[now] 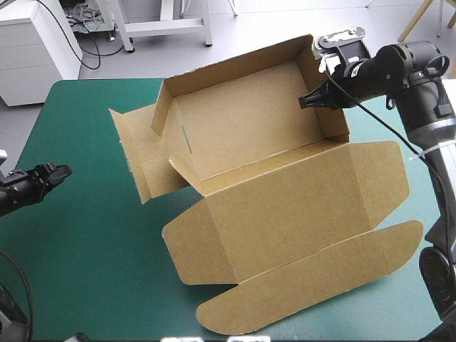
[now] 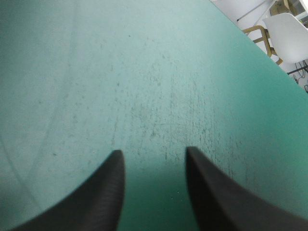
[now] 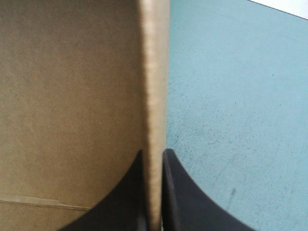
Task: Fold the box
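Teal-green cover (image 1: 85,242) is stretching under both arms, and at its far right the right gripper (image 1: 308,101) is pinching the box (image 1: 285,192) by the top of the right wall (image 1: 331,117). In the right wrist view that gripper (image 3: 154,153) is showing its black fingers (image 3: 192,202) all but closed, with the wall's edge (image 3: 155,72) running straight up between them, brown board (image 3: 67,96) lying to one side and bare cover (image 3: 240,120) to the other. Outward from the grip, the box is held up as an open tray over the far half of the table, its far wall (image 1: 235,60) and right wall standing raised, the left side folded open. From there, a side flap (image 1: 137,160) is spreading toward the table's left, tilting up off the table. Toward the near edge the lid (image 1: 285,214) is lying flat, ending in a long rounded flap (image 1: 313,288). Well apart from all this, the left gripper (image 1: 60,172) is hovering by the table's left edge, pointing toward the box. In its own view the left gripper (image 2: 153,151) is holding its fingers (image 2: 96,202) apart, nothing between them, only bare cover (image 2: 144,72) ahead.
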`<action>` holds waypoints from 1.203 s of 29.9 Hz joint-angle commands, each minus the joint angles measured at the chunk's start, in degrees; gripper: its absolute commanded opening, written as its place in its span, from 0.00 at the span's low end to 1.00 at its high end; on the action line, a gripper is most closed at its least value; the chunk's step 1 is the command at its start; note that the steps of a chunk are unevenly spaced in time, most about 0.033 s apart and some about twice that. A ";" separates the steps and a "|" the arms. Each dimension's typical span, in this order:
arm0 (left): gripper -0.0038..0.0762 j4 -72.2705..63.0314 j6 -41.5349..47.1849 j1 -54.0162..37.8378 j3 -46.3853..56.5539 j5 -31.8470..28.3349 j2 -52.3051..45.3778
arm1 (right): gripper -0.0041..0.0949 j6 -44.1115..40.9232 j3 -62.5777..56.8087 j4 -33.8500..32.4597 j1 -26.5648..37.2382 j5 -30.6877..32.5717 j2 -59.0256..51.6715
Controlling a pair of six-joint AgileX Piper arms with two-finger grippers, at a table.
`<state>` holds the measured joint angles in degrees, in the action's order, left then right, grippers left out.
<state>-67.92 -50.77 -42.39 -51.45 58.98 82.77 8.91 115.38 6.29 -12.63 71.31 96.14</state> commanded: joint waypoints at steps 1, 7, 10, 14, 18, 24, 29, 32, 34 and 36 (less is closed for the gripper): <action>0.84 -3.31 -0.85 -0.14 -1.14 1.11 -1.91 | 0.02 0.01 1.87 1.91 0.25 -3.48 -2.81; 0.92 -3.24 -1.00 -0.14 -1.14 3.47 -1.79 | 0.02 0.62 1.87 5.31 0.25 -5.15 -2.81; 0.88 -5.32 -5.91 -0.14 -1.14 7.50 -1.39 | 0.02 1.77 1.87 8.92 0.25 -6.47 -2.81; 0.85 -11.21 -11.58 0.44 -1.14 11.00 -0.48 | 0.02 1.77 1.87 13.75 0.25 -7.73 -2.81; 0.83 -15.55 -14.80 3.90 -1.14 13.35 0.64 | 0.02 2.45 1.87 15.79 0.25 -8.39 -2.81; 0.83 -19.04 -19.97 13.02 -1.25 15.10 1.01 | 0.02 2.71 1.87 16.35 0.25 -9.72 -2.62; 0.83 -23.13 -23.27 18.38 -1.25 15.59 1.01 | 0.02 3.11 1.76 16.35 0.25 -9.86 -2.62; 0.83 -24.62 -23.27 19.33 -1.25 15.59 1.01 | 0.02 3.11 1.76 15.79 0.25 -9.31 -2.07; 0.83 -24.74 -23.17 19.33 -1.25 15.59 0.90 | 0.02 3.11 1.67 14.00 0.25 -9.23 -1.58; 0.83 -24.74 -22.72 19.33 -1.25 15.59 0.77 | 0.02 2.70 1.41 12.60 0.25 -9.34 -1.02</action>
<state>-87.96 -73.62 -23.47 -51.45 67.66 85.54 12.03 115.38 18.75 -12.63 65.25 96.91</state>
